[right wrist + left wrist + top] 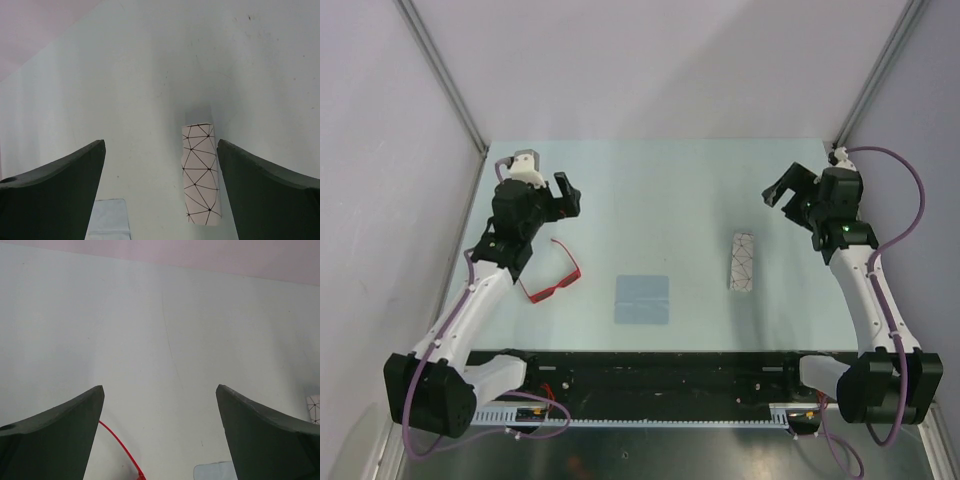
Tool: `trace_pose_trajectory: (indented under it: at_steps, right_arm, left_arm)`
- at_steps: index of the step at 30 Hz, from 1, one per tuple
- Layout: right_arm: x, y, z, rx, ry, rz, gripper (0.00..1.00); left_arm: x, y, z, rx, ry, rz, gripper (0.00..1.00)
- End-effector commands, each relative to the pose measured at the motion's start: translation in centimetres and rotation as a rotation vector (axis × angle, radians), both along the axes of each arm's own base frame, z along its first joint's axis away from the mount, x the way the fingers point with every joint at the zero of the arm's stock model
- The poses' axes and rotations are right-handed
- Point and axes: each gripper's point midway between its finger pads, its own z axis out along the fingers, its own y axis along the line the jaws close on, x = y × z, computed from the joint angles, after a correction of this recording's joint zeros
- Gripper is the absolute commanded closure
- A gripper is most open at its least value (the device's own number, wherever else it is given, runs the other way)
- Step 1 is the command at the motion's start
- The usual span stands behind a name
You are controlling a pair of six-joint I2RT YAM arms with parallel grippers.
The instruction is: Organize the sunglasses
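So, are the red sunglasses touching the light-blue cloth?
Apart. The top external view shows a strip of bare table between the sunglasses and the cloth.

I see a flat pale-green tabletop (660,190) spreading under and ahead of the left gripper (567,196) and the right gripper (782,190). 3 plain lilac-grey wall panels (660,70) box it in: 1 beyond the fingertips, 1 outboard of each gripper. 2 grey metal corner posts (442,75) rise at the far corners. A black strip (660,375) edges the table behind both grippers. The light is soft and even.
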Motion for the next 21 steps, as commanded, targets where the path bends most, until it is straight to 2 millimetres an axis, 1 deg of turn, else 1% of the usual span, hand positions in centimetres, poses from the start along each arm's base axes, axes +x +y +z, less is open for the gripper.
trace_pose_trajectory:
  at_steps: [1, 3, 4, 5, 6, 7, 8, 9, 10, 11, 12, 13, 14, 15, 16, 17, 19, 20, 21]
  right_arm:
    - [0.1, 0.8, 0.7, -0.049, -0.006, 0.016, 0.0]
    - [-0.1, 1.9, -0.4, -0.081, 0.027, 0.045, 0.01]
    - [-0.3, 2.1, -0.8, -0.095, 0.043, 0.043, 0.01]
    - [-0.5, 2.6, -1.2, -0.134, 0.053, 0.027, 0.01]
    - [-0.6, 2.8, -1.3, -0.15, 0.058, 0.026, 0.01]
    - [-0.9, 3.2, -1.8, -0.166, 0.078, 0.026, 0.01]
    - [-1.0, 3.1, -2.0, -0.193, 0.083, -0.002, 0.01]
    - [-1.2, 4.4, -2.3, -0.207, 0.09, 0.029, 0.01]
    - [-1.2, 4.7, -3.0, -0.222, 0.112, 0.033, 0.01]
    - [-1.3, 4.6, -3.5, -0.243, 0.125, 0.01, 0.01]
    - [-1.5, 5.7, -3.8, -0.252, 0.134, 0.03, 0.01]
    - [-1.8, 6.1, -4.4, -0.254, 0.153, 0.028, 0.01]
    - [-1.7, 6.4, -5.3, -0.28, 0.177, 0.021, 0.0]
    - [-2.0, 7.4, -5.9, -0.297, 0.188, 0.043, 0.0]
    - [-2.2, 7.8, -6.5, -0.315, 0.203, 0.049, 0.0]
    - [-2.2, 7.8, -7.7, -0.352, 0.233, 0.033, 0.0]
    - [-2.8, 8.4, -9.0, -0.393, 0.272, 0.042, 0.0]
    - [-2.7, 7.8, -9.2, -0.412, 0.284, -0.011, 0.0]
    - [-2.8, 7.6, -10.3, -0.433, 0.321, -0.024, 0.0]
  left_arm:
    - [-0.1, 0.9, 2.8, -0.056, -0.08, 0.076, 0.0]
    - [-0.4, 1.3, 3.2, -0.067, -0.092, 0.1, 0.0]
    - [-0.9, 0.8, 3.5, -0.067, -0.096, 0.062, 0.0]
    - [-1.5, 0.9, 4.4, -0.052, -0.128, 0.047, 0.0]
    - [-1.7, 1.1, 4.0, -0.079, -0.121, 0.069, 0.0]
    - [-1.7, 1.4, 3.9, -0.102, -0.116, 0.102, 0.0]
    - [-1.6, 1.2, 3.2, -0.109, -0.094, 0.096, 0.0]
    - [-1.5, 0.9, 2.7, -0.1, -0.084, 0.074, 0.0]
    - [-1.5, 0.5, 2.3, -0.099, -0.072, 0.053, 0.0]
    - [-1.6, -0.1, 1.9, -0.105, -0.059, 0.021, 0.0]
    - [-1.7, -0.3, 1.3, -0.105, -0.045, 0.008, 0.0]
    - [-1.7, -0.3, 1.0, -0.105, -0.037, 0.008, 0.0]
    - [-1.7, -0.4, 0.6, -0.108, -0.028, 0.01, 0.0]
    - [-1.7, -0.5, -0.1, -0.11, -0.011, 0.006, 0.0]
    - [-1.9, -0.9, -0.5, -0.114, 0.003, -0.016, 0.0]
    - [-1.9, -1.1, -0.8, -0.118, 0.012, -0.024, 0.0]
    - [-2.0, -1.4, -1.3, -0.129, 0.026, -0.032, 0.0]
    - [-2.0, -1.4, -1.4, -0.129, 0.028, -0.035, 0.0]
    - [-2.1, -1.5, -1.6, -0.127, 0.031, -0.038, 0.0]
